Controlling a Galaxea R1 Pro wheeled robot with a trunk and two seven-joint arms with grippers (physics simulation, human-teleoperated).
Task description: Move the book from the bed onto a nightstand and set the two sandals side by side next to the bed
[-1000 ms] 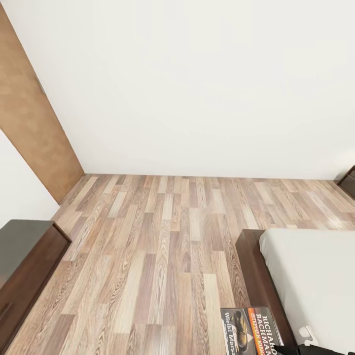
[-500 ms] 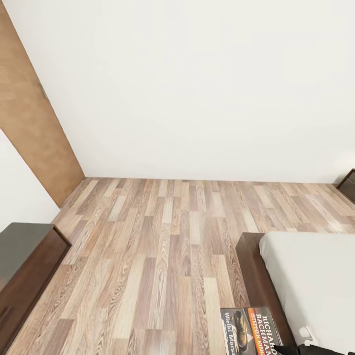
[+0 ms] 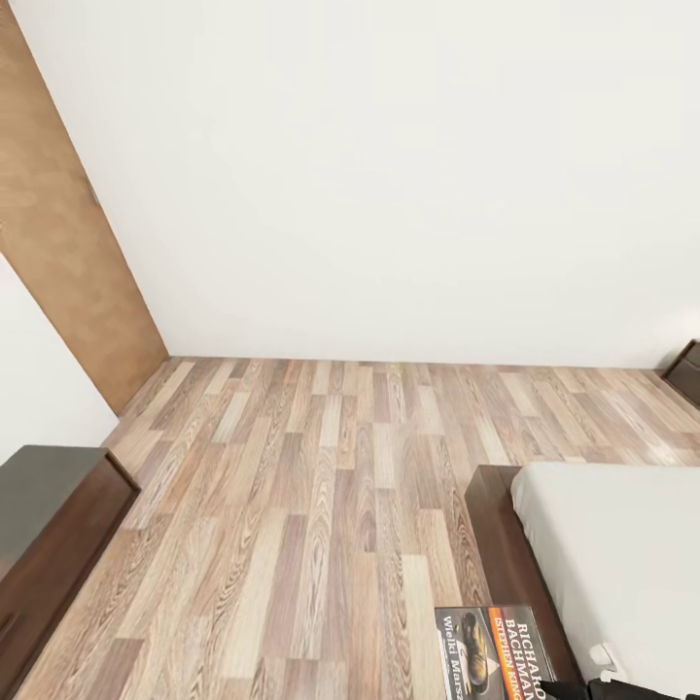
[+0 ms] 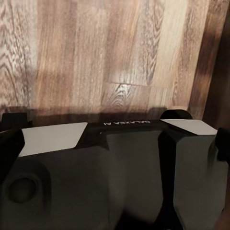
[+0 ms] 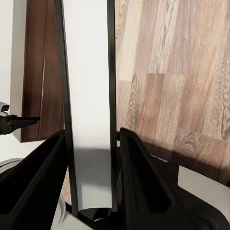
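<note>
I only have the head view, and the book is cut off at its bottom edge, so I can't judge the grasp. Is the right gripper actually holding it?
Observer: Yes. In the right wrist view, the thick dark-covered book stands edge-on, clamped between the right gripper's black fingers.
Operator: What lies beneath it?
Observer: The wood-plank floor on one side, the dark brown wooden cabinet on the other.
Operator: And the left arm?
Observer: The left gripper hangs over bare planks. It is open.
</note>
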